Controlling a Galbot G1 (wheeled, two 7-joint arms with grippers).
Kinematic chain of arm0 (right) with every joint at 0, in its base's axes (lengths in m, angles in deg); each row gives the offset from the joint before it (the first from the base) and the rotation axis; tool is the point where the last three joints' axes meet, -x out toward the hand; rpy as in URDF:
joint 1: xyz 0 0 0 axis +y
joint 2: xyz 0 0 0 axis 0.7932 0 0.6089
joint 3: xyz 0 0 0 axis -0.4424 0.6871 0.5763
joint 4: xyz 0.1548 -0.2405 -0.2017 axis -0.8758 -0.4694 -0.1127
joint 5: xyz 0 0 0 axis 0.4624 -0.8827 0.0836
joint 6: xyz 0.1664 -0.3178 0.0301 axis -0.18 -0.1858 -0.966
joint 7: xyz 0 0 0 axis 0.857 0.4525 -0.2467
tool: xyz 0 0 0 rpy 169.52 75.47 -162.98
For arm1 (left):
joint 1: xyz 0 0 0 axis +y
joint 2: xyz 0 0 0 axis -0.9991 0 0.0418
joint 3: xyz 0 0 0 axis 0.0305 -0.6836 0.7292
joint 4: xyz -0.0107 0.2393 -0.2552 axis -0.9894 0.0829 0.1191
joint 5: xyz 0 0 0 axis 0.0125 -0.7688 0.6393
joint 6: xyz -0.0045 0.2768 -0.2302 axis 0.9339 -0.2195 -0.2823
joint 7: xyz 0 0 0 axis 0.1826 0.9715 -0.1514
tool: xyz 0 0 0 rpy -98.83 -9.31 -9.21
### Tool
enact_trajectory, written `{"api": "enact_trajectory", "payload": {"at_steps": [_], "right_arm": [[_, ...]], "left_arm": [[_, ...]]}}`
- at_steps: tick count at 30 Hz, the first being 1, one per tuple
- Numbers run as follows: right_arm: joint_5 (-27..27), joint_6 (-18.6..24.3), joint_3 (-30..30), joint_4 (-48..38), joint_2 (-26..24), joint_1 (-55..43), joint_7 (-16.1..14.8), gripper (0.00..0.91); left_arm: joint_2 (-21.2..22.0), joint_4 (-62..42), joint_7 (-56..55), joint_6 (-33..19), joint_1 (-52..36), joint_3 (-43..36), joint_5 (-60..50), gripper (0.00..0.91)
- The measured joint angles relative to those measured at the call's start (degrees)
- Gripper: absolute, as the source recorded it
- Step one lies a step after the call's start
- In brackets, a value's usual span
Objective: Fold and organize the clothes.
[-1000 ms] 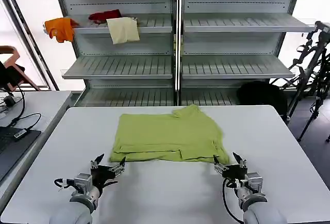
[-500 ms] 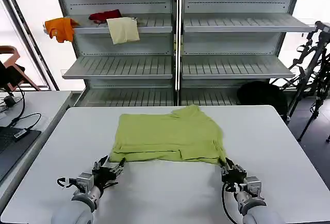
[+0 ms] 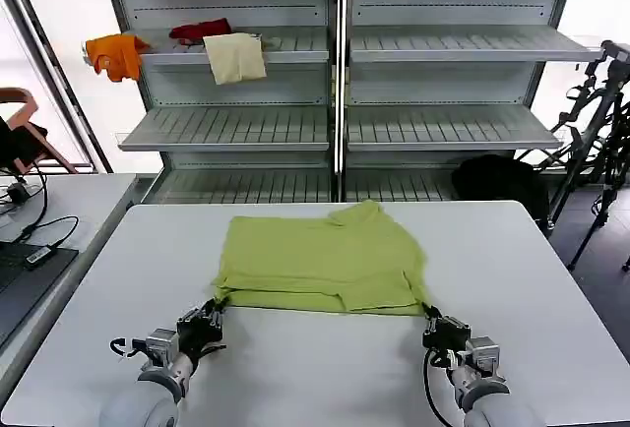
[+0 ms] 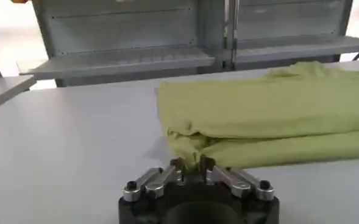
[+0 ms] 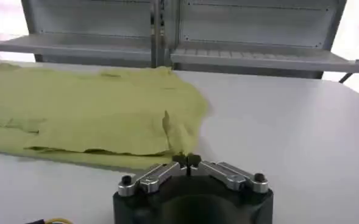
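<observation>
The t-shirt [image 4: 270, 122] runs past the left wrist view's edge, its printed graphic hidden.

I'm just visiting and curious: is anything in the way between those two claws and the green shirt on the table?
Nothing visible is. The left gripper and right gripper are both shut on the near corners of the t-shirt, which lies on the white table.
</observation>
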Motion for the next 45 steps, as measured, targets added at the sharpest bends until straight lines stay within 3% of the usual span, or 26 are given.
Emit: {"api": "enact_trajectory", "payload": {"at_steps": [14, 38, 39, 40, 45], "right_arm": [[0.68, -0.22, 0.42, 3.42, -0.58, 3.36, -0.22, 0.000], [-1.46, -0.38, 2.65, 18.37, -1.63, 21.53, 3.57, 0.000], [-1.62, -0.37, 2.82, 18.48, -1.55, 21.80, 3.74, 0.907], [-1.76, -0.37, 2.90, 18.53, -1.47, 21.98, 3.87, 0.907], [-2.79, -0.36, 3.07, 19.16, -1.10, 22.84, 4.69, 0.907]], "left_arm": [[-1.32, 1.93, -0.34, -2.11, 3.59, 2.22, -0.88, 0.000], [0.46, 20.79, -5.25, 1.31, 24.55, 8.74, 3.72, 0.020], [0.65, 21.04, -5.77, 1.52, 25.03, 8.74, 3.86, 0.746], [0.82, 21.22, -6.29, 1.72, 25.44, 8.74, 3.95, 0.907], [1.59, 21.71, -8.94, 2.37, 26.82, 8.64, 4.28, 0.907]]}}
